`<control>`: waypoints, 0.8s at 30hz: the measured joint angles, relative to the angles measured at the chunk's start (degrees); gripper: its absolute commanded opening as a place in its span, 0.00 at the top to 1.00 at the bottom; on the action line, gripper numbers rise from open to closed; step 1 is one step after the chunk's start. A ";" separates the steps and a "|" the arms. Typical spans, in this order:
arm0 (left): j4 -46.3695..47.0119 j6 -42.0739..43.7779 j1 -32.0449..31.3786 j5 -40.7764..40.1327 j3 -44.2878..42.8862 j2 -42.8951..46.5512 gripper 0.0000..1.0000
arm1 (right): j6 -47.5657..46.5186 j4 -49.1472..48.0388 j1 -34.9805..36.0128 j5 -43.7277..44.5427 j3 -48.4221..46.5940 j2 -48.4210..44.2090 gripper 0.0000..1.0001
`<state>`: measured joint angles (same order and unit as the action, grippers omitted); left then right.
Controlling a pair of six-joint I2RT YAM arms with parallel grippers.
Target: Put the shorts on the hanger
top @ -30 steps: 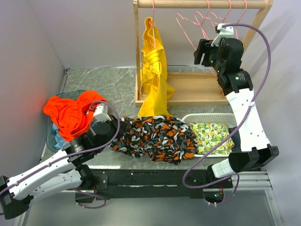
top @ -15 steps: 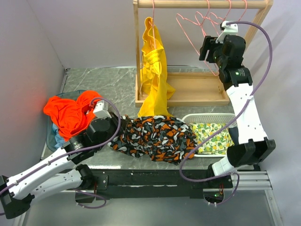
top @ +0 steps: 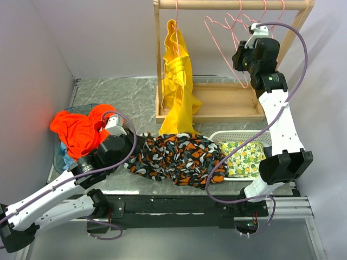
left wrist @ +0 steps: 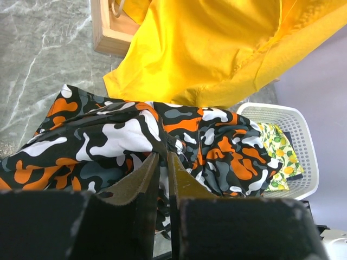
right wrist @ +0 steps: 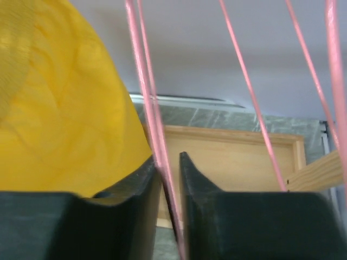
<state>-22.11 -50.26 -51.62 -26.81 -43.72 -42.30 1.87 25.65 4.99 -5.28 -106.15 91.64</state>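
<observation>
The camouflage-print shorts [top: 179, 160] lie bunched on the table's near edge, also seen in the left wrist view [left wrist: 124, 135]. My left gripper [top: 134, 147] [left wrist: 162, 155] sits at their left end, shut on a fold of the fabric. Several pink wire hangers hang from the rail at the upper right. My right gripper [top: 239, 56] [right wrist: 168, 160] is raised to the leftmost free hanger [top: 217, 33]. Its jaws are closing on that hanger's pink wire [right wrist: 157, 108], which runs down between the fingers.
A yellow garment [top: 176, 81] hangs from the wooden rack [top: 233, 5] over its wooden base tray [top: 217, 103]. A white basket [top: 241, 135] with lemon-print cloth [top: 244, 154] stands right of the shorts. An orange-red garment [top: 78, 130] fills a blue tub [top: 58, 158] at the left.
My right gripper came down a little and moved in among the hangers, and is now closing from wide open onto a pink wire. The left gripper kept its hold on the shorts and barely moved.
</observation>
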 measured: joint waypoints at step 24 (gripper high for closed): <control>-2.49 -0.81 0.02 -1.55 -0.66 0.90 0.60 | -0.24 0.28 7.28 5.22 -3.63 -1.51 1.00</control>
<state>-24.60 -51.07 -51.59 -28.36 -44.38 -41.41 1.63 25.93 12.27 -0.05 -109.78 90.13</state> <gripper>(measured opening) 0.284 0.039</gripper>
